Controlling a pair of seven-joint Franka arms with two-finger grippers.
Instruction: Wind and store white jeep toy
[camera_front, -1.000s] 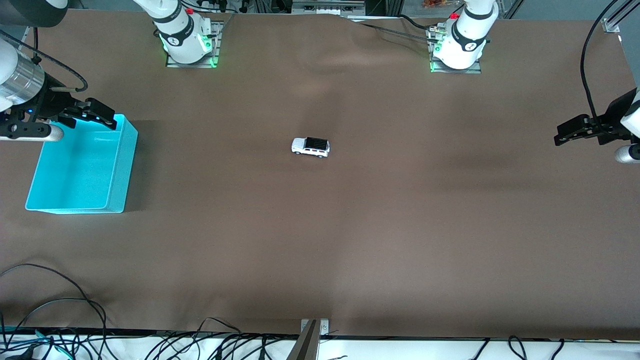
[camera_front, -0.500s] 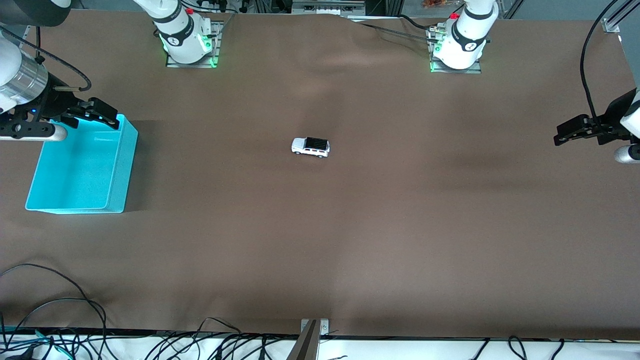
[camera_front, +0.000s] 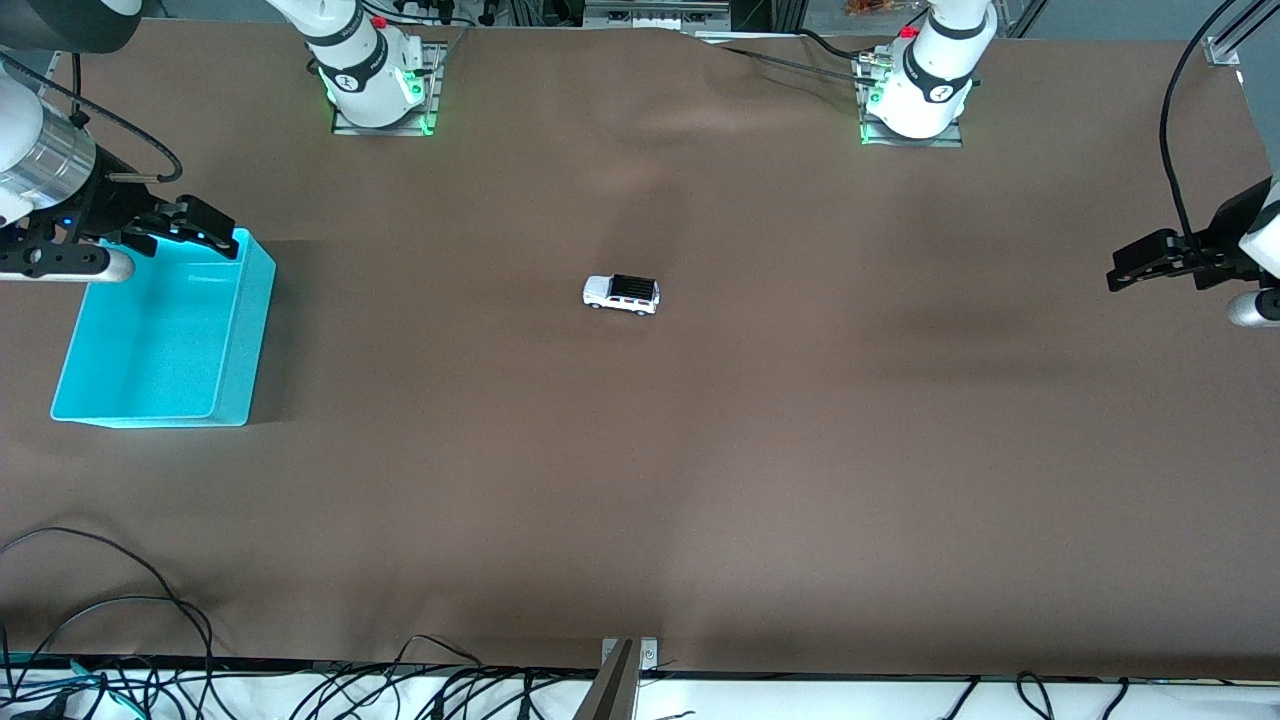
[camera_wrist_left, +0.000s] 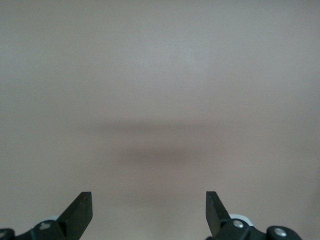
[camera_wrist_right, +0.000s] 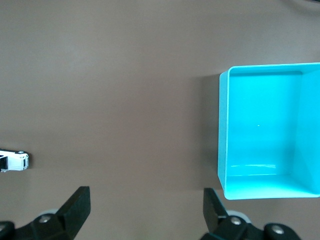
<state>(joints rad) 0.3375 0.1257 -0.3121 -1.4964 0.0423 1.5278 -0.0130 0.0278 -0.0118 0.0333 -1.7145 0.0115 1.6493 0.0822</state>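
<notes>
Both claws gape empty as I watch: right gripper (camera_front: 205, 228) over the cyan bin (camera_front: 232, 345), left gripper (camera_front: 1135, 270) well apart from it, white jeep toy (camera_front: 621, 293) between them.

The right hand (camera_front: 205, 228) hangs in the air at its own end of the surface, fingers spread wide and empty. The left hand (camera_front: 1135, 272) hovers at the other end, its fingers (camera_wrist_left: 80, 212) just as wide apart, gripping nothing, the arm waiting.
</notes>
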